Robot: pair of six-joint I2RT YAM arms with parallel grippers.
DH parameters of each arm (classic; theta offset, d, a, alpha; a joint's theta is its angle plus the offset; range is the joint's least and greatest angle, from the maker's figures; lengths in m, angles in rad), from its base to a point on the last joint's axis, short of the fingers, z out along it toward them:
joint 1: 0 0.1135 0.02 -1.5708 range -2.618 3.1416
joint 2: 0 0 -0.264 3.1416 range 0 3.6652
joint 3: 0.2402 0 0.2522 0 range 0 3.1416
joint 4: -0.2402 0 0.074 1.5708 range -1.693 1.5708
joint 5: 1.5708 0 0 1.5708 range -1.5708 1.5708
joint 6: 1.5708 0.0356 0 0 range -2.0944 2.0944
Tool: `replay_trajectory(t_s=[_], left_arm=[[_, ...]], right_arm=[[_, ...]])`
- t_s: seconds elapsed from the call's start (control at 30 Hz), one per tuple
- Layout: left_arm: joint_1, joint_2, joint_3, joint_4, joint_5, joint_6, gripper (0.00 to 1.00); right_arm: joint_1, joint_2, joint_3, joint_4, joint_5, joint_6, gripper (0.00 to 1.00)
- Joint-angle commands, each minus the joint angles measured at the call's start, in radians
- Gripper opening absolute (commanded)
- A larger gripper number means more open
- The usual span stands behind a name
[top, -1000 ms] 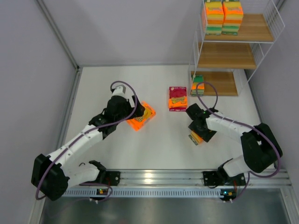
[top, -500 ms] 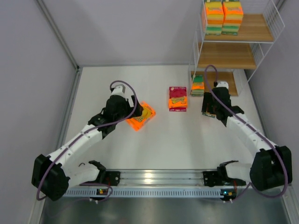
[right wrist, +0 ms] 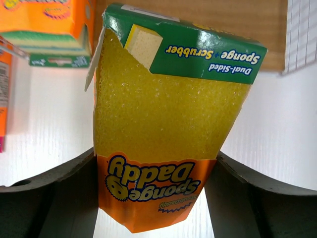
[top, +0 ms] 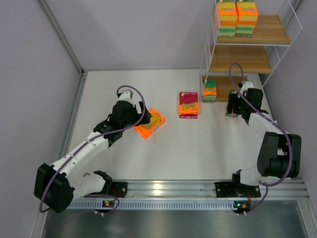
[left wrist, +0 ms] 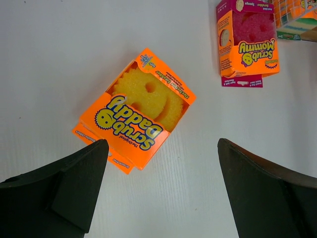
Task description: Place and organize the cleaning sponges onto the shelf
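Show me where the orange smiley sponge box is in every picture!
Top external: the smiley sponge box lies left of centre.
Left wrist: mid-picture, just ahead of the open jaws.
Right wrist: not in it; a Sponge Daddy pack fills the jaws.
Shared landmark: the green-edged sponge stack by the shelf.

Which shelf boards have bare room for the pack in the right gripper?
Middle light wooden board: fully bare. Top board: free right of the two orange-and-green sponge stacks. Bottom board: green-edged pack stack crowds its left end; bare wood to its right.
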Motion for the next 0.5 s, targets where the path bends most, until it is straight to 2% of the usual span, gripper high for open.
replay_trajectory(t_s=[0.0, 0.1, 0.23, 0.47], left_arm=[[0.006, 0.008, 0.040, 0.029, -0.021, 0.013, 0.98], [0.004, 0.028, 0.051, 0.027, -0.014, 0.005, 0.98], [0.004, 0.030, 0.052, 0.027, -0.004, -0.004, 0.98], [0.004, 0.019, 0.051, 0.027, -0.012, -0.010, 0.98]], right_arm=[[-0.010, 0.020, 0.010, 0.235, -0.136, -0.034, 0.56], [-0.010, 0.060, 0.021, 0.301, -0.131, -0.017, 0.56], [-0.010, 0.144, 0.073, 0.302, -0.145, -0.025, 0.56], [-0.010, 0.202, 0.125, 0.322, -0.149, -0.023, 0.59]])
